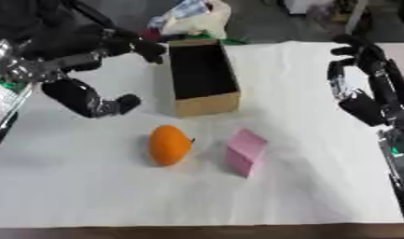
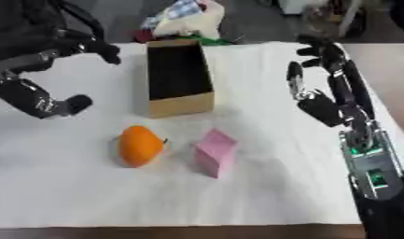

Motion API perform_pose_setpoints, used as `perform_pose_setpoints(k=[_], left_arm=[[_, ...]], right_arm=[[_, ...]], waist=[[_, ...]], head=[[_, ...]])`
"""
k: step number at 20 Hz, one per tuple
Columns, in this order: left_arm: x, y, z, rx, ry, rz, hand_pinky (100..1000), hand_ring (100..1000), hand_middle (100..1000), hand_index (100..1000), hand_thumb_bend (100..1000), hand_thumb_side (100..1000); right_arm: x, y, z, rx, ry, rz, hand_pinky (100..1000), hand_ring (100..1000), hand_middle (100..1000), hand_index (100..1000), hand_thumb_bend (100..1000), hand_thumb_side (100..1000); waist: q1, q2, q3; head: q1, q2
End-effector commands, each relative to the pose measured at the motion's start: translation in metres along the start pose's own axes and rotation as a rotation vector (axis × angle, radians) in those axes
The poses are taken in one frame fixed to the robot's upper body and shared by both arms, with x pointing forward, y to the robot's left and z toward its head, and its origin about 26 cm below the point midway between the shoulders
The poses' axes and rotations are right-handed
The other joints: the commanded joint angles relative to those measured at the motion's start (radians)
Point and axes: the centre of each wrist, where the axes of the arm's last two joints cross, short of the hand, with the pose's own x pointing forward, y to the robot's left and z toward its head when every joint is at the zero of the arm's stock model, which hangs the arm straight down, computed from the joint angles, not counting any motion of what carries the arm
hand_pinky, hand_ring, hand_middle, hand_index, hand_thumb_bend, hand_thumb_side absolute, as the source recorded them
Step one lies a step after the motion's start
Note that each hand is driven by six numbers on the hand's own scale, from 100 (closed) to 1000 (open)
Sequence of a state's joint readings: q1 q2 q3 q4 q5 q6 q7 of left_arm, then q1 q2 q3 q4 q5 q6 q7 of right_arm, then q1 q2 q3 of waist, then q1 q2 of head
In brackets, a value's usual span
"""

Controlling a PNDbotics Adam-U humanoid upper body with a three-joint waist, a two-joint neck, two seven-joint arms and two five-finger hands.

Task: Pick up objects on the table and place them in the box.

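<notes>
Orange fruit (image 1: 169, 144) lengthwise toward pink block; left hand (image 1: 90, 51), right hand (image 2: 329, 88) both open.

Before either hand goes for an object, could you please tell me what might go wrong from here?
1. The orange fruit is rounded and may roll off toward the pink block beside it if the fingers nudge it rather than enclose it.
2. The box is narrow and light-looking; the left hand, which hovers near its far left rim, could knock or shift it.
3. The right hand is open and well apart from both objects, so its reach to the pink block crosses open table.
</notes>
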State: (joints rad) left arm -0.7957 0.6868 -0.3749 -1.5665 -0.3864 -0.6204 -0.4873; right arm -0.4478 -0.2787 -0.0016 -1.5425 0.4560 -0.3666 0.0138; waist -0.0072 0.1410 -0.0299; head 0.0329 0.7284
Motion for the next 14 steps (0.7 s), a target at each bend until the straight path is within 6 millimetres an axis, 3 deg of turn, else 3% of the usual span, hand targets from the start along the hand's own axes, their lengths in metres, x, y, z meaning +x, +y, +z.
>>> perform_pose_setpoints(k=[1,6,10,14], left_arm=[[-0.006,0.009,-0.005,-0.247,-0.173,-0.217,789,778,767,977,575,910],[-0.005,0.005,-0.025,-0.296,-0.194,-0.315,790,780,767,974,684,889],[-0.001,-0.001,-0.037,-0.308,-0.203,-0.378,802,793,780,985,710,795],[0.001,-0.006,-0.043,-0.301,-0.206,-0.438,808,802,788,990,783,808]], right_arm=[[0.001,-0.009,-0.003,0.007,-0.017,0.029,702,795,844,919,100,694],[0.001,-0.009,-0.003,0.011,-0.019,0.028,701,794,844,919,100,695],[0.001,-0.009,-0.003,0.014,-0.019,0.03,701,794,844,919,100,695],[0.0,-0.009,-0.002,0.014,-0.017,0.03,701,794,844,919,100,696]], waist=[[0.004,-0.017,-0.003],[0.01,-0.019,-0.005],[0.014,-0.02,-0.007],[0.017,-0.02,-0.008]], head=[[0.001,0.002],[0.0,0.006],[-0.002,0.006],[-0.003,0.008]])
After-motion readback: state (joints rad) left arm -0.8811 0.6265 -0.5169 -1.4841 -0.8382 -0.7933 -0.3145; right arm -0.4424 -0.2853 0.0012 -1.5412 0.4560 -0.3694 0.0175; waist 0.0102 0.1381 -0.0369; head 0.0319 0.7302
